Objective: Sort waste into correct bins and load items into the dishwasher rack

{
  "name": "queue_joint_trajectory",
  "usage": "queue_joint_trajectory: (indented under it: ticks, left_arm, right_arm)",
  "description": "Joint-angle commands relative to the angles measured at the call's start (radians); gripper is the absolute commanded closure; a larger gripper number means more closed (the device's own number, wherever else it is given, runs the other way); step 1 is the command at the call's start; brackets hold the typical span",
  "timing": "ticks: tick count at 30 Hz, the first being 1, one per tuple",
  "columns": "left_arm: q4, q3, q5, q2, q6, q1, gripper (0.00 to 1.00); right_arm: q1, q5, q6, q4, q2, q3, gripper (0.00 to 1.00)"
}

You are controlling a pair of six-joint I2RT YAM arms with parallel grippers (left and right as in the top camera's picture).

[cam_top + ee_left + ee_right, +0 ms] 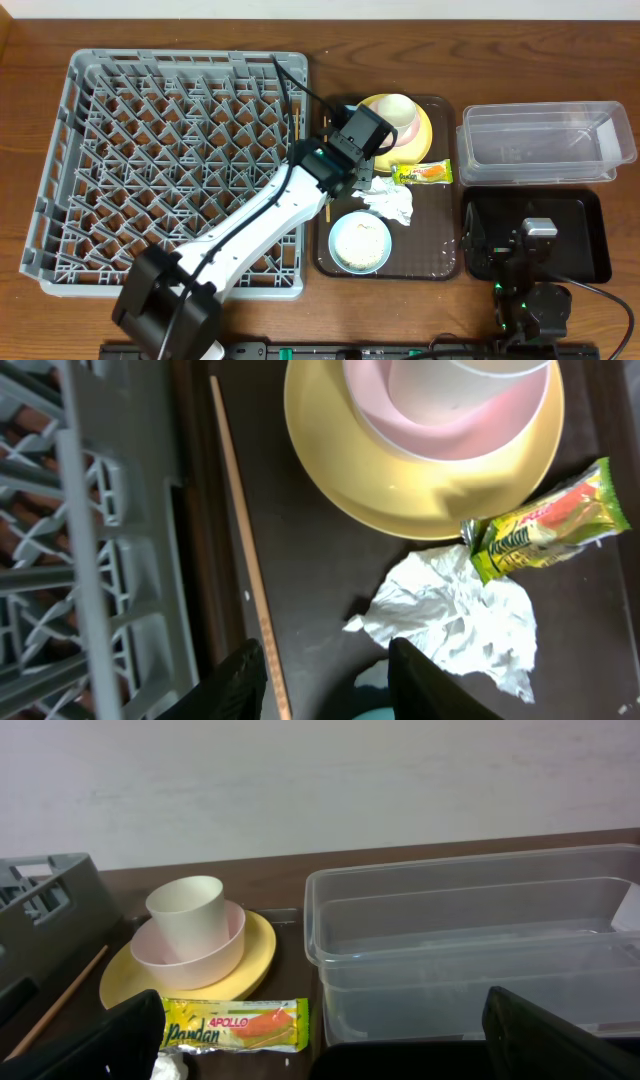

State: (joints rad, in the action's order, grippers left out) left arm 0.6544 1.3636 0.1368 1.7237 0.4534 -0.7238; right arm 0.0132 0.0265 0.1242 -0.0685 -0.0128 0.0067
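My left gripper (330,670) hangs well above the brown tray (430,250), jaws apart. A wooden chopstick (240,520) lies on the tray below its fingers, nearer the left one, ungripped. A crumpled white tissue (450,610) lies just right of the right finger. Beyond it are the green-and-orange wrapper (545,525) and the yellow plate (400,480), which carries a pink bowl (200,960) with a cream cup (185,915) in it. A light blue bowl (360,242) holds rice crumbs. My right gripper (330,1040) stands wide open and empty over the black tray (580,235).
The grey dishwasher rack (170,160) fills the left of the table, its wall right beside the brown tray. The clear tub (545,140) stands at the back right, behind the black tray.
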Motion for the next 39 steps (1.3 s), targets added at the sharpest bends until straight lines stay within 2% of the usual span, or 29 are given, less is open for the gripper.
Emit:
queue_joint_trajectory:
  ticks: [1, 13, 16, 19, 24, 27, 32, 39]
  left_arm:
    - [-0.013, -0.014, 0.005, 0.027, 0.016, -0.002, 0.57]
    - [-0.044, -0.014, 0.063, 0.102, 0.029, -0.002, 0.58]
    - [-0.055, -0.015, 0.063, 0.128, 0.028, -0.002, 0.69]
    - [-0.065, -0.015, 0.069, 0.157, 0.036, 0.002, 0.70]
    - [-0.066, -0.015, 0.078, 0.180, 0.087, 0.032, 0.81]
    - [-0.066, -0.015, 0.078, 0.185, 0.088, 0.052, 0.81]
    - [-0.066, -0.019, 0.077, 0.196, 0.102, 0.064, 0.69]
    - [-0.066, -0.019, 0.077, 0.248, 0.111, 0.066, 0.69]
  right_arm:
    - [-0.014, 0.001, -0.010, -0.003, -0.001, -0.002, 0.01]
    - [-0.014, 0.001, -0.010, -0.003, -0.001, -0.002, 0.01]
    - [-0.014, 0.001, -0.010, -0.003, -0.001, -0.002, 0.01]
    - [-0.014, 0.001, -0.010, -0.003, -0.001, -0.001, 0.01]
    - [-0.014, 0.001, -0.010, -0.003, -0.001, -0.002, 0.01]
    - [-0.014, 0.001, -0.010, -0.003, -0.001, -0.002, 0.01]
    - [-0.014, 0.001, -0.009, -0.003, -0.001, -0.002, 0.01]
    - [-0.014, 0.001, -0.010, -0.003, -0.001, -0.002, 0.01]
